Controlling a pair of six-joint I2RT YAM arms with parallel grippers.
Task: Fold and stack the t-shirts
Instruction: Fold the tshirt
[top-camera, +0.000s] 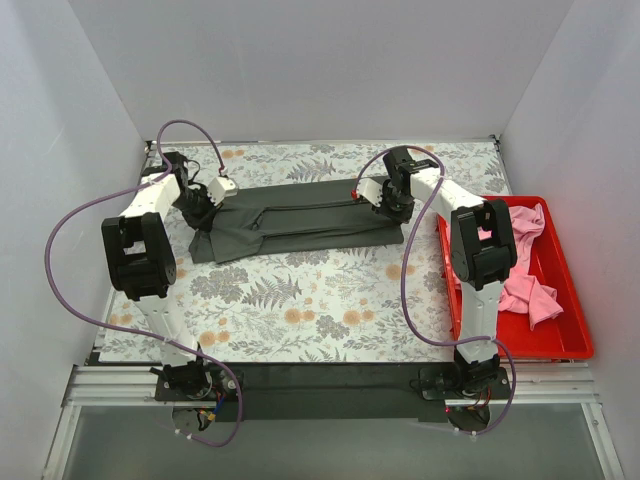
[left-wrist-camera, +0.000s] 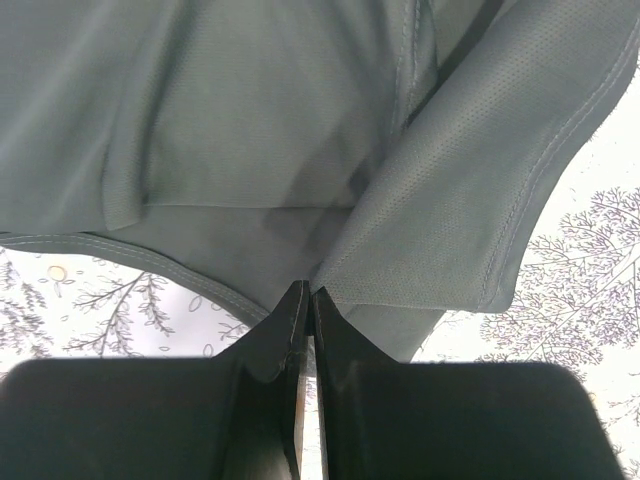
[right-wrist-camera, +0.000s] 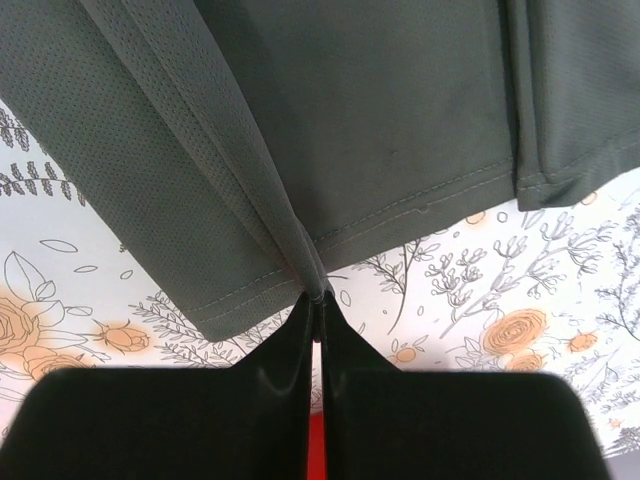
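Observation:
The dark charcoal grey t-shirt (top-camera: 300, 220) lies stretched across the far half of the floral table cloth, folded lengthwise into a long band. My left gripper (top-camera: 205, 200) is shut on its left end; the left wrist view shows the jaws pinching a fold of the t-shirt (left-wrist-camera: 430, 240) at its hem. My right gripper (top-camera: 385, 203) is shut on its right end; the right wrist view shows the jaws pinching a bunched edge of the t-shirt (right-wrist-camera: 330, 130). Pink t-shirts (top-camera: 525, 270) lie crumpled in the red tray.
The red plastic tray (top-camera: 570, 330) stands at the table's right edge beside the right arm. White walls close in the table at the back and both sides. The floral table cloth (top-camera: 300, 310) covers the near half.

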